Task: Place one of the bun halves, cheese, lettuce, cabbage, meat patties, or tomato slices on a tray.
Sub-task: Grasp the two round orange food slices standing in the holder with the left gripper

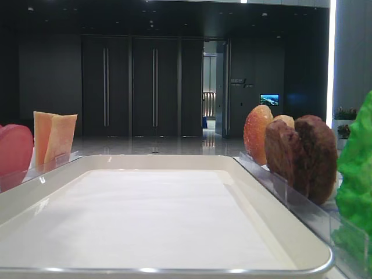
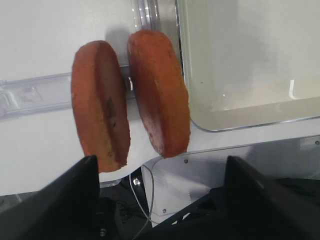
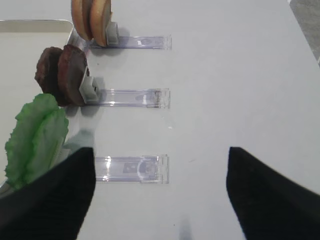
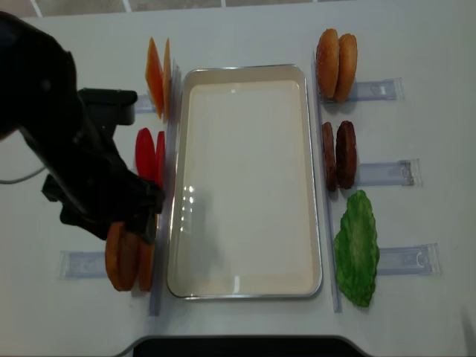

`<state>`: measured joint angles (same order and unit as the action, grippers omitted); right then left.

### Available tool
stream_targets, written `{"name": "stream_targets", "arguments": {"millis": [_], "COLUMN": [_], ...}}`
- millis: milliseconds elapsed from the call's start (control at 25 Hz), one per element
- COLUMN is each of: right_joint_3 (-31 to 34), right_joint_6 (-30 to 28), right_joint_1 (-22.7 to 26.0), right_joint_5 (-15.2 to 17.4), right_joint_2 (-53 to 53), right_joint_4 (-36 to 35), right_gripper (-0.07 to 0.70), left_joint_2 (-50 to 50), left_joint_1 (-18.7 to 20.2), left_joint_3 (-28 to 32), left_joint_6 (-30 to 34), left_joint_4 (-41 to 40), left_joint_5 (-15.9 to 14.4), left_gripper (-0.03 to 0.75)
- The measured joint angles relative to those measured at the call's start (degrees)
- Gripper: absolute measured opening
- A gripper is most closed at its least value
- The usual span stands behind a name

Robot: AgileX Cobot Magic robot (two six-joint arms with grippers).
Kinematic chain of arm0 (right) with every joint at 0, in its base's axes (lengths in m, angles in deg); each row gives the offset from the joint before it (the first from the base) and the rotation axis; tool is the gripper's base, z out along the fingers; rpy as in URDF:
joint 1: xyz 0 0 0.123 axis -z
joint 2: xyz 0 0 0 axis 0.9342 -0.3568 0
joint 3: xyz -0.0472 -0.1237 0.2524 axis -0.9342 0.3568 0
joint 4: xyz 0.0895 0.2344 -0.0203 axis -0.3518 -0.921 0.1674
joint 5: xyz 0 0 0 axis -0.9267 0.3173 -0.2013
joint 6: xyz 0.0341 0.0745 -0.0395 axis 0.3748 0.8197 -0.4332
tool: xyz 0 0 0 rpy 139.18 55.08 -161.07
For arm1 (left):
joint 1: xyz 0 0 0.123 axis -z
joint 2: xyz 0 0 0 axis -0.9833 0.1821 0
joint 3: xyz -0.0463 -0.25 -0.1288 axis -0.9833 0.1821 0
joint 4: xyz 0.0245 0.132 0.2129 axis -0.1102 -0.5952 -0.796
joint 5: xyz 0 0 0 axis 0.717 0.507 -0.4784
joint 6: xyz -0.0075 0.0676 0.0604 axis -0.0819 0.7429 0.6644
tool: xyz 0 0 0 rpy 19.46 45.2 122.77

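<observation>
The cream-white tray (image 4: 245,286) lies mid-table with nothing on its liner. Two bun halves (image 2: 130,95) stand on edge in a clear rack beside its near left corner. My left gripper (image 2: 160,167) hangs open just short of their lower edges, holding nothing. From above, the black left arm (image 4: 82,163) covers that side, beside the tomato slices (image 4: 151,156) and cheese (image 4: 156,74). On the right stand more bun halves (image 3: 92,20), meat patties (image 3: 62,75) and lettuce (image 3: 35,140). My right gripper (image 3: 160,162) is open above bare table. No cabbage shows.
The lettuce's clear rack (image 3: 132,169) lies under the right gripper, with further rack rails (image 3: 130,97) beside the patties and buns. The table's front edge and a white bracket with cables (image 2: 200,185) sit just below the left gripper.
</observation>
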<state>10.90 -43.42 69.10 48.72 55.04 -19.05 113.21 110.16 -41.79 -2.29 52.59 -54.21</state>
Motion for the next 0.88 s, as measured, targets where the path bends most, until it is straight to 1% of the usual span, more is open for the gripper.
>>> {"name": "stream_targets", "arguments": {"millis": [200, 480, 880], "right_joint_3": [0.00, 0.00, 0.00], "right_joint_6": [0.00, 0.00, 0.00], "right_joint_1": [0.00, 0.00, 0.00], "right_joint_5": [0.00, 0.00, 0.00], "right_joint_2": [0.00, 0.00, 0.00], "right_joint_4": [0.00, 0.00, 0.00], "right_gripper": [0.518, 0.518, 0.518], "left_joint_2": [3.13, 5.66, 9.59], "left_joint_1": [1.19, 1.19, 1.19], "left_joint_3": [-1.11, -2.90, -2.90], "left_joint_6": [-1.34, -2.02, -2.09], "left_joint_4": [0.00, 0.56, 0.30], "left_joint_5": [0.29, 0.41, 0.53], "left_gripper": [0.589, 0.589, 0.589]}}
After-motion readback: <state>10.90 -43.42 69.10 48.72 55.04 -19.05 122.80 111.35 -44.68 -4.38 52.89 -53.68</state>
